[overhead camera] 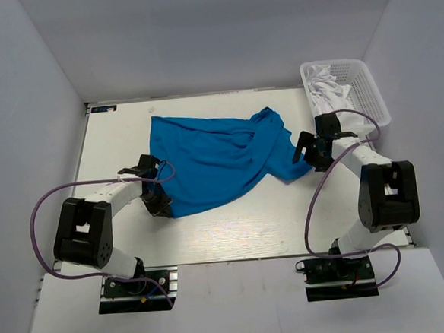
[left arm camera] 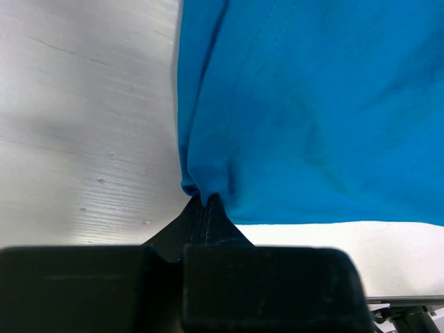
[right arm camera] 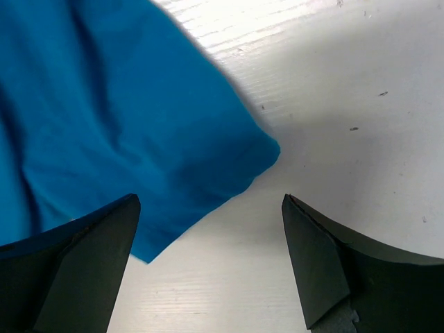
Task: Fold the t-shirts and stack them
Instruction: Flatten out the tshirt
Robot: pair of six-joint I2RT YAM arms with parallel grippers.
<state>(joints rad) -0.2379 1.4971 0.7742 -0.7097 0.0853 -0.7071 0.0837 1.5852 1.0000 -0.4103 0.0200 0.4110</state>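
Top external view — one blue t-shirt [overhead camera: 214, 163], crumpled and partly spread, lies on the white table [overhead camera: 235, 238].
Left end effector [overhead camera: 162, 207]: at the t-shirt's near-left corner, jaws pressed together on a pinch of its hem.
Right end effector [overhead camera: 306, 151]: at the t-shirt's right edge, jaws spread wide — a sleeve tip lies just ahead of the gap, ungripped.
White basket [overhead camera: 369, 87]: beyond the t-shirt's right side, holding white cloth [overhead camera: 324, 83].
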